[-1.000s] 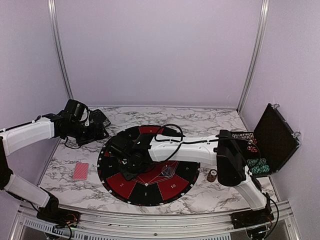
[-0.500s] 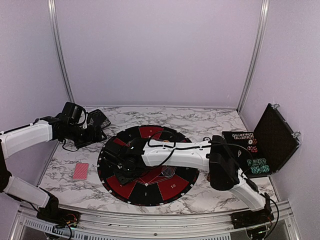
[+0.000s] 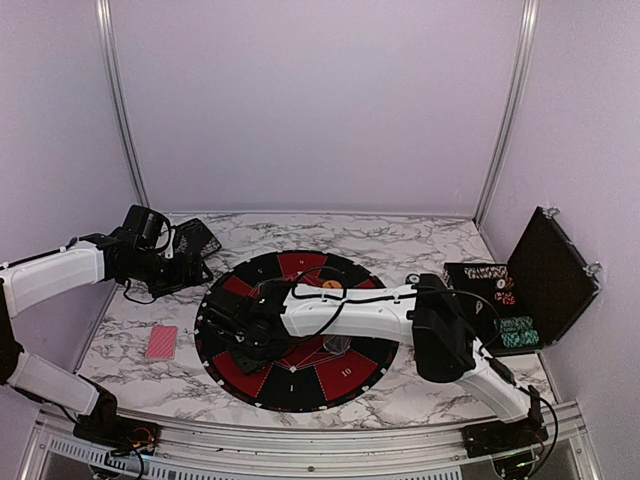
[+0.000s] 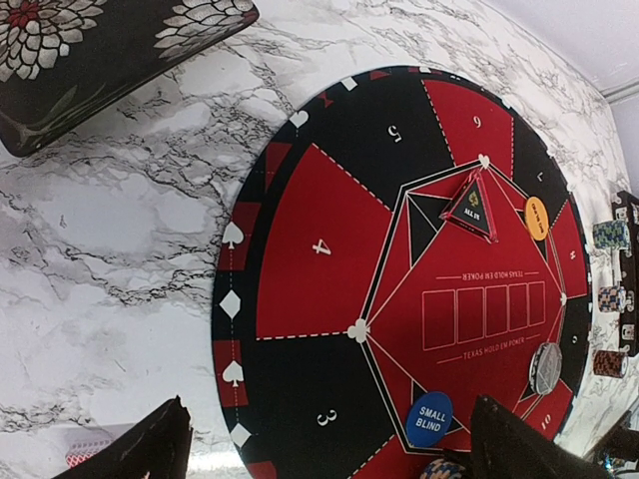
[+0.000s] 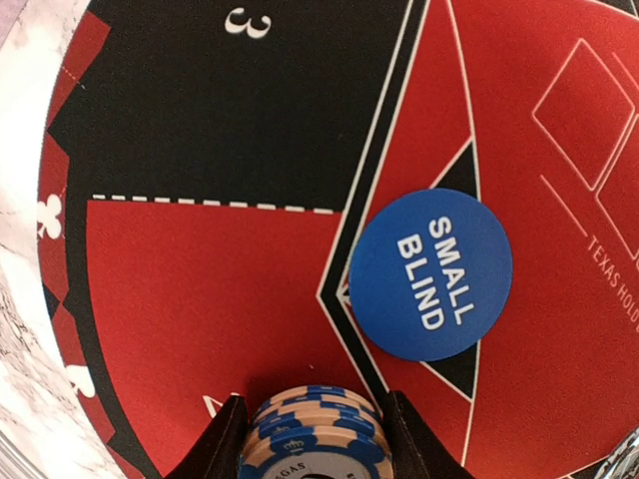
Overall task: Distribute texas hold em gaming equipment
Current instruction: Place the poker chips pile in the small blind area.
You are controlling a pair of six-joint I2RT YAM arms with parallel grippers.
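A stack of blue-and-tan striped poker chips (image 5: 315,431) sits between my right gripper's (image 5: 315,444) fingers, which are shut on it just above the red field of the round mat (image 5: 200,289). A blue "small blind" disc (image 5: 429,274) lies flat on the mat beside the stack. In the top view my right gripper (image 3: 240,326) reaches over the mat's left side. My left gripper (image 4: 324,454) hangs open and holds nothing above the mat's left edge. An orange disc (image 4: 537,218), a triangular marker (image 4: 471,205) and a pale chip stack (image 4: 545,367) rest on the mat. Red-backed cards (image 3: 160,342) lie left of the mat.
An open black case (image 3: 540,285) with rows of chips (image 3: 515,330) stands at the right edge. A black flower-patterned box (image 3: 197,238) lies at the back left, close to my left gripper (image 3: 185,262). Three small chip stacks (image 4: 611,298) stand beyond the mat's right side.
My right arm has swung left across the mat, carrying the chip stack towards the mat's left side. My left arm has drawn back slightly.
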